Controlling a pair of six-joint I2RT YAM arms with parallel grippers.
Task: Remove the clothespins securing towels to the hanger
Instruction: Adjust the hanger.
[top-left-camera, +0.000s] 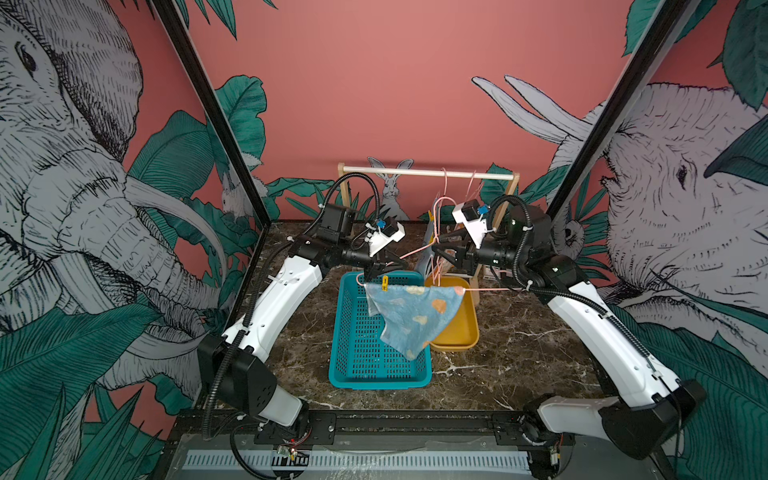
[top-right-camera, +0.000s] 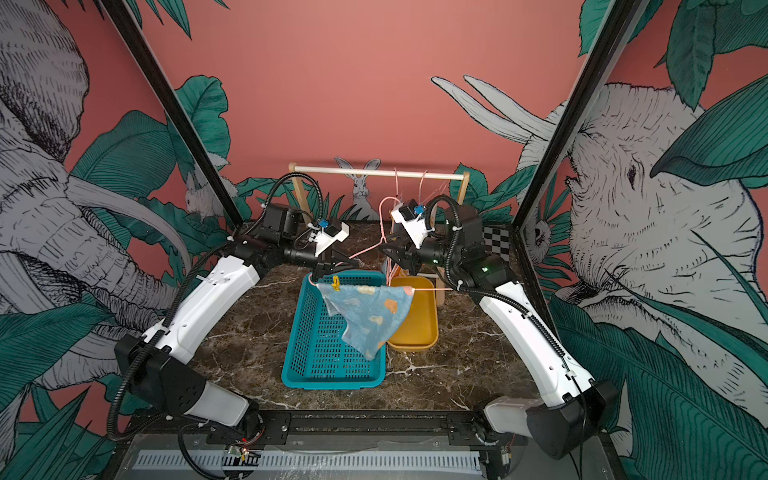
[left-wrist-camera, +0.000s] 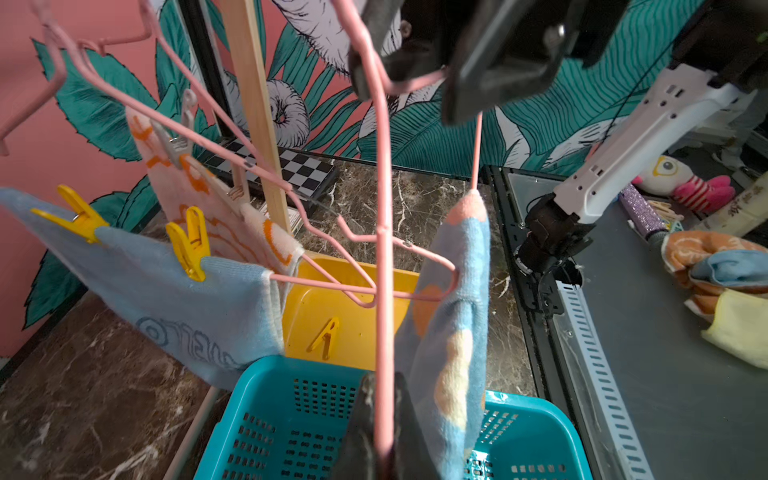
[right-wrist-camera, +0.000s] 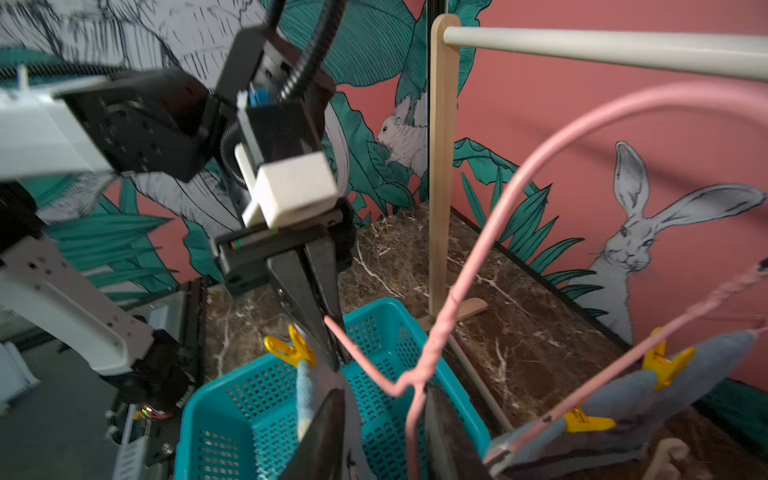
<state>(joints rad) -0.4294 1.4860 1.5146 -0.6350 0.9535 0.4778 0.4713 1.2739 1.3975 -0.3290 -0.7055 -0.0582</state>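
A pink wire hanger (top-left-camera: 419, 249) hangs tilted between my two grippers, above the baskets. My left gripper (left-wrist-camera: 382, 388) is shut on the hanger's wire (left-wrist-camera: 383, 249) at its left end. The right gripper (right-wrist-camera: 384, 419) stands open, the hanger's twisted neck (right-wrist-camera: 415, 411) between its fingers and close to one of them. A light blue spotted towel (top-left-camera: 415, 316) droops from the hanger, pinned by one yellow clothespin (top-left-camera: 385, 282) beside the left gripper (top-left-camera: 372, 276). On the rack, a blue towel (left-wrist-camera: 187, 299) carries two yellow clothespins (left-wrist-camera: 189, 245), and a cream towel (left-wrist-camera: 208, 208) a pale one (left-wrist-camera: 176, 137).
A teal basket (top-left-camera: 345, 374) lies under the drooping towel. Beside it is a yellow tray (top-left-camera: 461, 332) with a loose yellow clothespin (left-wrist-camera: 326, 336) in it. The wooden rack's rail (top-left-camera: 415, 172) crosses the back. Marble tabletop (top-left-camera: 519, 353) surrounds the baskets.
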